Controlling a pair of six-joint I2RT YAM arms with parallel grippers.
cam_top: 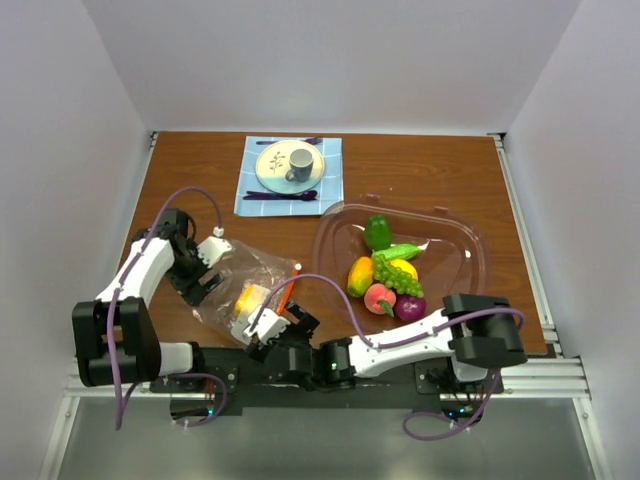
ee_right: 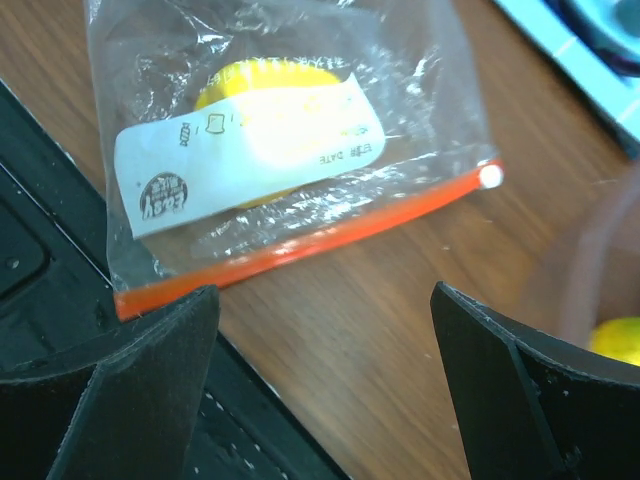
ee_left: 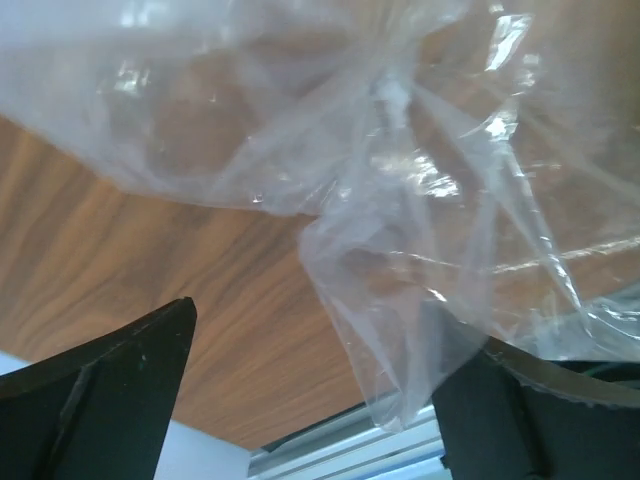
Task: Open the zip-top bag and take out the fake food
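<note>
From above, the left arm bends out along the table's left edge and turns inward, its pincer at the 10 o'clock corner of the bag. The right arm lies low along the near edge, reaching left, its pincer at the bag's 5 o'clock side. The bag sits at the table's 8 o'clock, a yellow piece inside. The rest of the fake food is heaped in a clear bowl at 4 o'clock. A blue mat with a plate and a cup lies at 12 o'clock.

At the left wrist, the pincer stands wide apart. Crinkled bag plastic hangs between its fingers and drapes over the one at 5 o'clock.

At the right wrist, the pincer is spread wide over bare wood, holding nothing. The bag lies at 11 o'clock, its orange zipper strip nearest the fingers and a white label across the yellow piece. The bowl's blurred wall shows at 3 o'clock.
</note>
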